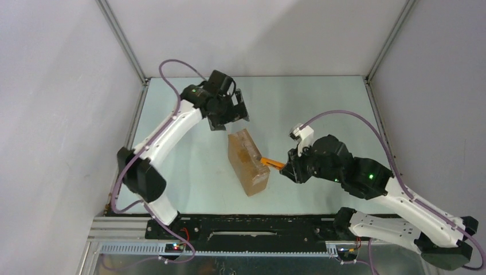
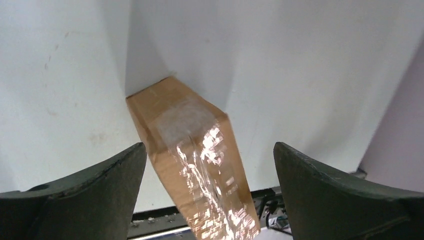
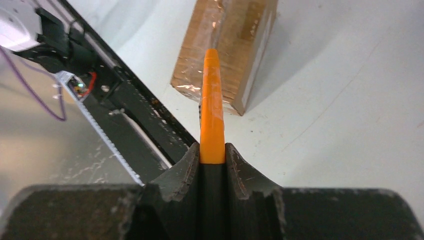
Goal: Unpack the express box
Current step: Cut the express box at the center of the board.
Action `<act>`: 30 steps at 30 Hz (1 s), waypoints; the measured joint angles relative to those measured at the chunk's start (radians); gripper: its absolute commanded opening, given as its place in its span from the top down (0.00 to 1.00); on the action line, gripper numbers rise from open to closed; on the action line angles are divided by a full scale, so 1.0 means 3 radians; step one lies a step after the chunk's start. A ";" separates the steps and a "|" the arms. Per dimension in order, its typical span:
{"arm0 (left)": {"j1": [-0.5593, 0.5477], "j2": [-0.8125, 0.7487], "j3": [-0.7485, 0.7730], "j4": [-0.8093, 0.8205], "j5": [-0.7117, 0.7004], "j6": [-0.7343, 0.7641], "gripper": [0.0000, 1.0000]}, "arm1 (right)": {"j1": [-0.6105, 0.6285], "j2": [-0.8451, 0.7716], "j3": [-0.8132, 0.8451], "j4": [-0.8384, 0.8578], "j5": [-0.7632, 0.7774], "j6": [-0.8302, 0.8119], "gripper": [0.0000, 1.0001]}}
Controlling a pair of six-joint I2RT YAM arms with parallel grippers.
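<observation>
The express box (image 1: 248, 161), brown cardboard wrapped in shiny clear tape, lies mid-table with its long side running from far left to near right. My left gripper (image 1: 234, 116) hovers over its far end, open wide, the box (image 2: 195, 155) showing between the two dark fingers without touching them. My right gripper (image 1: 287, 167) is shut on the orange-and-black utility knife (image 1: 271, 163). In the right wrist view the knife (image 3: 212, 107) points at the box (image 3: 227, 47), its tip over the box's taped top.
A black rail (image 1: 246, 226) with cabling runs along the table's near edge, close to the box's near end. Grey walls enclose the pale table (image 1: 321, 109) on the left, back and right.
</observation>
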State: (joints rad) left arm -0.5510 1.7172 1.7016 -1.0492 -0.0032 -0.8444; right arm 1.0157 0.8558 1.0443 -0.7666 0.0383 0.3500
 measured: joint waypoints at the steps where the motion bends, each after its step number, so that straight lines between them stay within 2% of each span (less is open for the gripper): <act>1: 0.0001 -0.0092 0.0015 0.0067 0.0022 0.0117 0.00 | -0.0075 -0.0018 0.0000 0.0011 -0.0111 0.0004 1.00; 3: 0.0008 -0.0323 0.0009 0.0214 0.0154 0.0375 0.07 | -0.0303 -0.0076 -0.0001 0.0039 -0.0408 0.0017 1.00; 6: 0.0019 -0.0734 -0.0095 0.0584 0.0504 0.0693 0.09 | -0.0664 -0.0184 0.0000 0.0095 -0.0865 0.0062 1.00; 10: 0.0043 -0.1315 -0.0445 0.1208 0.1303 0.0958 0.09 | -0.1148 -0.0323 -0.0001 0.0170 -0.1461 0.0186 1.00; 12: 0.0043 -0.1503 -0.0640 0.1537 0.1717 0.0987 0.09 | -0.1298 -0.0384 -0.0001 0.0207 -0.1741 0.0286 1.00; 13: 0.0043 -0.1567 -0.0739 0.1706 0.1893 0.0982 0.10 | -0.1499 -0.0409 -0.0001 0.0243 -0.1916 0.0356 1.00; 16: 0.0037 -0.1652 -0.1083 0.2230 0.2307 0.0842 0.11 | -0.1897 -0.0444 -0.0001 0.0389 -0.2355 0.0646 1.00; 20: 0.0027 -0.1642 -0.1616 0.2885 0.2588 0.0362 0.13 | -0.2252 -0.0436 -0.0001 0.0671 -0.2670 0.1123 1.00; 26: -0.0093 -0.1640 -0.1981 0.3688 0.2742 -0.0277 0.14 | -0.2344 -0.0319 -0.0001 0.0984 -0.2714 0.1670 1.00; 30: -0.0153 -0.1631 -0.1986 0.4145 0.2767 -0.0577 0.22 | -0.2263 -0.0228 -0.0001 0.1108 -0.2588 0.1879 1.00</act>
State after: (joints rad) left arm -0.5968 1.2278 1.1057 0.1944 0.8268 -1.0176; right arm 0.3367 0.7876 1.0439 -0.4343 -0.7380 0.9138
